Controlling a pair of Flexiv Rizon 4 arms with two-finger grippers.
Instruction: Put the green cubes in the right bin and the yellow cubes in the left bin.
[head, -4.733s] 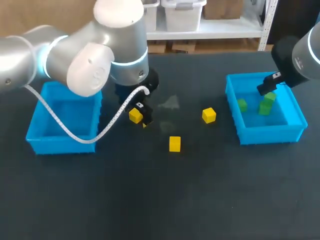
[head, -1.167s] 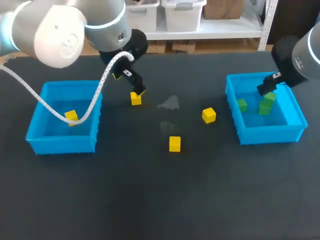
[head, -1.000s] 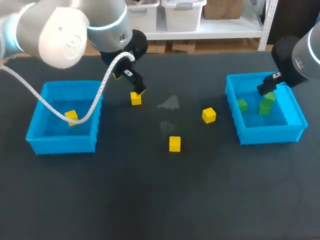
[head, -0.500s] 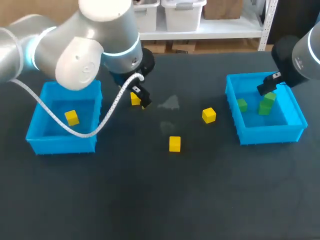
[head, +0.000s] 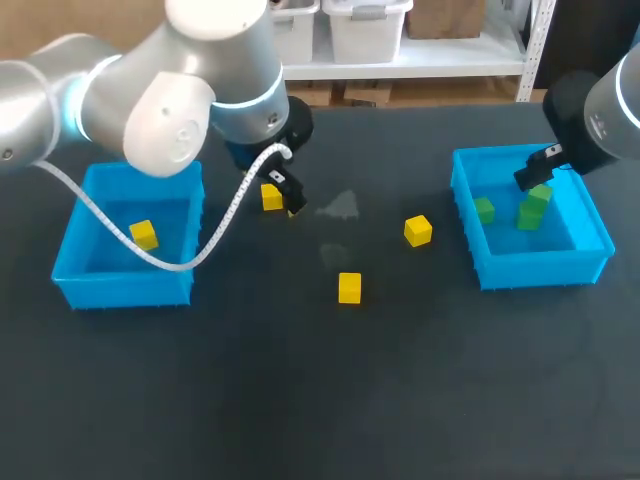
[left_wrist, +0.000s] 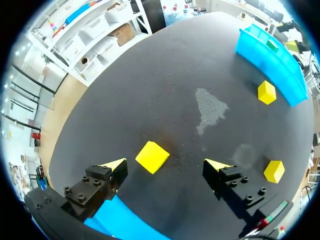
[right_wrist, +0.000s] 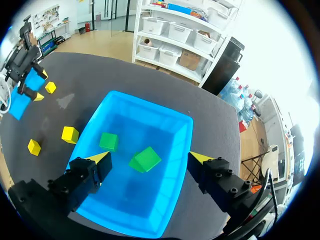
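Left gripper (left_wrist: 165, 164) is spread wide with one yellow cube (left_wrist: 152, 156) sitting on the worktop (left_wrist: 165, 85) in the gap, touching neither finger, so there's slack on both sides of it. The left bin (left_wrist: 120, 222) wall sits right under the gripper's near side, and ahead it's bare worktop except a second yellow cube (left_wrist: 274, 171) and a third yellow cube (left_wrist: 266, 92) off past one finger, with the right bin (left_wrist: 270, 60) well beyond. Right gripper (right_wrist: 147, 159) hangs spread above the right bin, walls ringing the space below, two touching green cubes (right_wrist: 146, 159) under the gap and another green cube (right_wrist: 108, 141) nearer one finger.
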